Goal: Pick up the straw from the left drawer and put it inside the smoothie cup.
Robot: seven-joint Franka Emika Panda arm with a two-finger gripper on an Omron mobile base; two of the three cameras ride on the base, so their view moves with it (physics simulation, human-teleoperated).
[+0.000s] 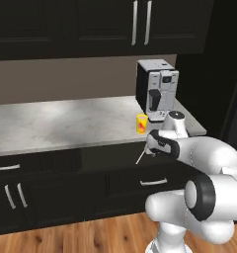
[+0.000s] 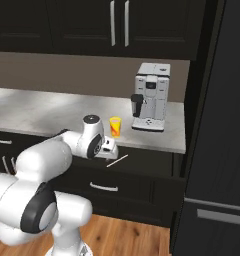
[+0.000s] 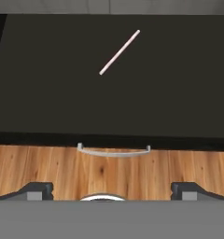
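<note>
Straw (image 1: 139, 157) in the left base view shows as a thin whitish line lying aslant inside the pulled-out left drawer (image 1: 140, 182), its upper end pointing toward the counter edge below the smoothie cup (image 1: 141, 123) and its lower end toward the drawer front. The cup stands upright on the counter (image 1: 66, 123), just in front of the coffee machine (image 1: 157, 91) and above the straw. The gripper (image 1: 151, 146) sits just right of the straw, largely hidden by the arm's wrist, so its fingers cannot be read here.

In the right base view the straw (image 2: 117, 161) lies on the dark drawer floor, below and slightly right of the cup (image 2: 115, 126), its long axis rising from lower left to upper right. The drawer front (image 2: 104, 187) with its silver bar handle (image 2: 104, 187) juts out beneath it. The gripper (image 2: 112, 149) hangs just left of the straw, apart from it as far as I can tell.

In the hand view the straw (image 3: 119, 52) runs diagonally across the drawer's black interior (image 3: 179, 93), the one thing lying in it, well above the handle (image 3: 114, 151). The two fingertips (image 3: 37, 190) stand far apart at the bottom edge, spread wide with nothing between them, over the wooden floor (image 3: 39, 163).
</note>
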